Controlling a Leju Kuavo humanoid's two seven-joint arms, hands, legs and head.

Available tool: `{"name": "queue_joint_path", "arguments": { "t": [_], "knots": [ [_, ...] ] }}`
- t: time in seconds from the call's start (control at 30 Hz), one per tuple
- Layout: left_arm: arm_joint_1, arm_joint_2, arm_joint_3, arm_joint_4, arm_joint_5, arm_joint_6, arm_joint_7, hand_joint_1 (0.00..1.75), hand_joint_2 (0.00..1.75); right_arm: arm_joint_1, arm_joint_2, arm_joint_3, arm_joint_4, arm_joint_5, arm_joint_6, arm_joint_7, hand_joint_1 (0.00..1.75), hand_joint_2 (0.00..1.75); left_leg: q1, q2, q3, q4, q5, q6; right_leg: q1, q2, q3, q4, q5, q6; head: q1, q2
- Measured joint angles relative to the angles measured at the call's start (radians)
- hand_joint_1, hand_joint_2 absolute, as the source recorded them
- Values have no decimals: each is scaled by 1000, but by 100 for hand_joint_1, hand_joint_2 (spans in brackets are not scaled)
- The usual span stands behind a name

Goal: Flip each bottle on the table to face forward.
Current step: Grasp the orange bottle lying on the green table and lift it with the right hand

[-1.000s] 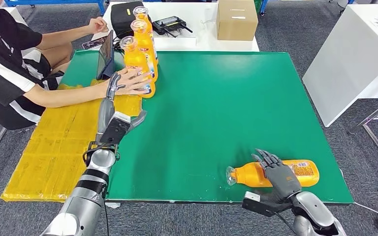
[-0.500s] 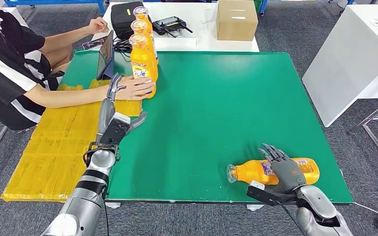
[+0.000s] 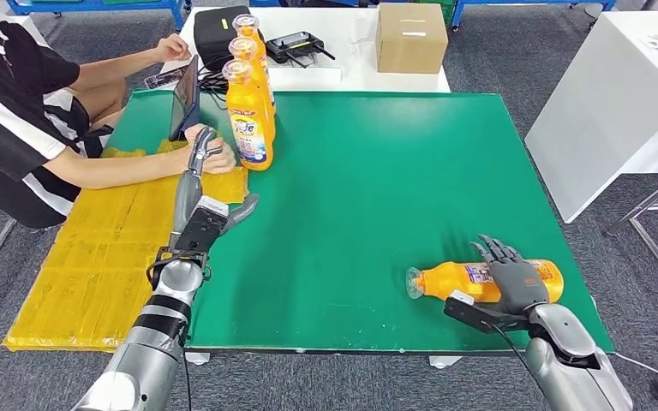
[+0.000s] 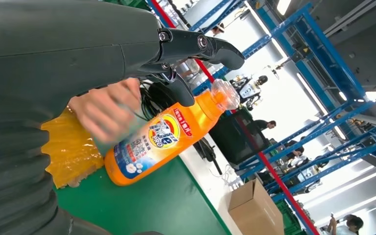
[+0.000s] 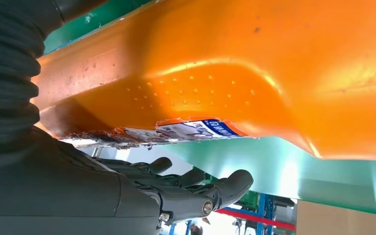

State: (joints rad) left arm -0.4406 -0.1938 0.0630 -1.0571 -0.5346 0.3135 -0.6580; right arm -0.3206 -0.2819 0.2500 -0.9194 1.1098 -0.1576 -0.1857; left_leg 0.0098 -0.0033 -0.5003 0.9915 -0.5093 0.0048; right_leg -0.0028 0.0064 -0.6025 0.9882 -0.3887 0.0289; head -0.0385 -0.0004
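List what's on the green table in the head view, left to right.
Tablet → upright bottles at the far left → lying bottle near the front right, with the right hand over it.

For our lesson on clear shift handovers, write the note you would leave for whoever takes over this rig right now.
Right hand: lies over the lying bottle near the table's front right edge; grip not confirmed.
Left hand: raised beside the standing bottles, holding nothing; a person's hand is at the front one.
Done: three bottles upright at the green table back left, front label showing.
Left: the lying bottle.
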Motion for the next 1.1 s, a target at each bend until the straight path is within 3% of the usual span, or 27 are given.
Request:
{"name": "queue_joint_path", "arguments": {
  "t": [0.07,0.13,0.17,0.3,0.33,0.43,0.8,1.1],
  "knots": [
    [0,0,0,0,1,-2,0,0,175,-4,0,0,7,2,0,2,1,175,0,0,1,0,0,0,0,0,1,0,0,0,0,0],
    [0,0,0,0,3,-6,0,0,175,-8,-3,-2,15,5,2,6,15,175,0,0,2,0,0,0,0,0,2,0,0,0,0,0],
    [-1,0,-1,0,4,-8,0,0,175,-11,-5,-3,21,6,4,7,31,175,0,0,2,0,0,0,0,0,2,0,0,0,0,0],
    [-5,0,-4,6,10,-12,0,0,175,-25,-22,-10,52,9,19,8,131,175,-1,0,3,0,0,0,0,0,4,0,0,0,0,0],
    [-6,0,-5,8,12,-12,0,0,175,-28,-28,-11,61,11,21,8,147,175,-1,-1,3,0,0,0,0,0,4,0,0,0,0,0],
    [-10,-1,-6,15,17,-12,-3,0,175,-40,-39,-15,88,15,29,4,169,175,-1,0,3,0,0,0,0,0,4,0,0,0,0,0],
    [-34,-8,-20,49,29,-9,-10,0,175,-126,-36,-16,195,17,27,-32,175,175,-1,0,3,0,0,0,0,0,4,0,0,0,0,0],
    [-33,-19,-33,50,32,-12,3,0,175,-164,50,3,224,57,-42,13,175,175,1,1,1,0,0,0,0,2,4,0,0,0,0,0]
  ]
}}
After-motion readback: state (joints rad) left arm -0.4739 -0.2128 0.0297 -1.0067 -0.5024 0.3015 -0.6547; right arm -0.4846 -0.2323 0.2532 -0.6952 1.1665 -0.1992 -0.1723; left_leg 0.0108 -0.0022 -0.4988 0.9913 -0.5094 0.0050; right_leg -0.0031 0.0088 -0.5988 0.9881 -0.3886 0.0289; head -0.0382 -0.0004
